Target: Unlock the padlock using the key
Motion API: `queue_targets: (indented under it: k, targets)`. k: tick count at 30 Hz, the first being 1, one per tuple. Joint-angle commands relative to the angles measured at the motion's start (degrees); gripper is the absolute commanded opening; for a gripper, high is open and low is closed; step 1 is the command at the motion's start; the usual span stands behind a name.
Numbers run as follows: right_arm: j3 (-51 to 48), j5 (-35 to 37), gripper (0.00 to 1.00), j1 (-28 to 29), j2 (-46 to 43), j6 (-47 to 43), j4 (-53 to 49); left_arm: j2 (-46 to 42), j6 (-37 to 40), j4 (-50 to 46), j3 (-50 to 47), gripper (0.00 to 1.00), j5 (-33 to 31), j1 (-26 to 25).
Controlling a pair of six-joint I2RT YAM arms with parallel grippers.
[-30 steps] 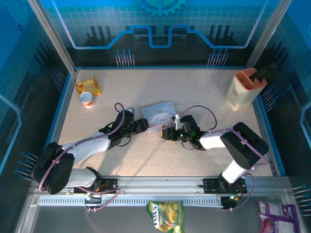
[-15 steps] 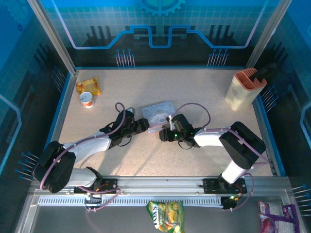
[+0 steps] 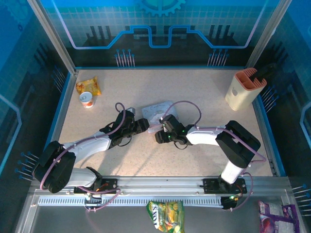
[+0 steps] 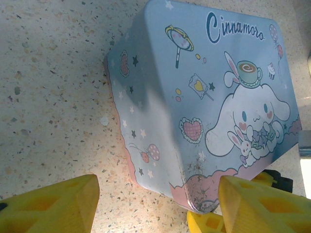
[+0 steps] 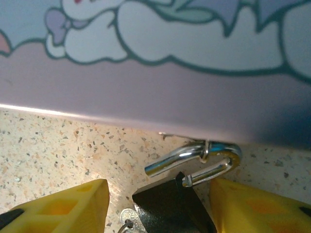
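Beside the tin [image 4: 204,97], padlock [image 5: 172,204] between released right jaws; left jaws released too

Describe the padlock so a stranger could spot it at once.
On the table lies a pale blue cartoon tin. Against its near edge sits the padlock, hooked to the tin's rim. It is the tiny dark block with a silvery shackle, far smaller than the tin.

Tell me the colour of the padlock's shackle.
Silver shackle on a black padlock; clearest in the right wrist view.
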Motion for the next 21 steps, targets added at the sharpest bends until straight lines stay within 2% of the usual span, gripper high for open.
queue_targets:
  k: [1,7,16,21]
  targets:
    - [1.3,0.8,0.57,1.0,1.6,-1.3,-4.4,-1.3,0.1,0.8,-0.1,0.66,0.5,0.5]
    - [3.0,2.7,0.53,1.6,2.3,-1.8,-7.6,-1.9,-0.1,0.7,-0.4,0.66,0.2,0.5]
    - [5.8,5.3,0.55,2.6,3.8,-3.1,-12.0,-1.6,-0.5,0.4,-0.1,0.67,-0.1,0.5]
    - [6.4,5.6,0.46,2.6,4.4,-3.1,-12.6,-1.5,-0.5,0.4,0.2,0.66,0.1,0.6]
